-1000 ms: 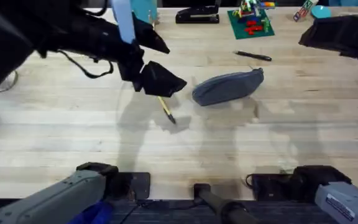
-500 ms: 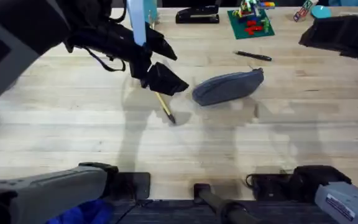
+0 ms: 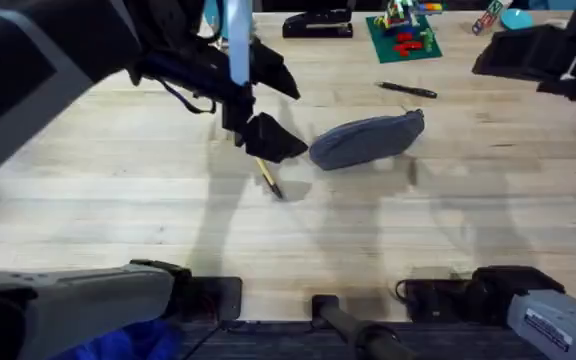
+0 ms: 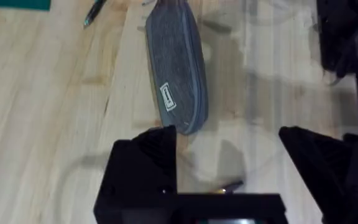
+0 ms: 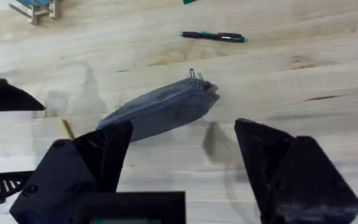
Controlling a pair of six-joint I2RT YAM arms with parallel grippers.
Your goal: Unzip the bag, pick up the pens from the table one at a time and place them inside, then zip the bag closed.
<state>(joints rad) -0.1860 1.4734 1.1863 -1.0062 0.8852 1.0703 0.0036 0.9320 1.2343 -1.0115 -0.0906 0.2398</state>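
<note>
Left gripper: fingers spread apart, holding nothing, above the table.
Yellow-tan pen: lying on the wood just below and between the left fingers, one end showing past them.
Bag: grey-blue, zipped, lying just beyond the left fingertips, apart from them.
Black pen: beyond the bag's far end, apart from it.
Right gripper: fingers spread wide, empty, raised well back from the bag.
Stapler: at the table's far edge.
</note>
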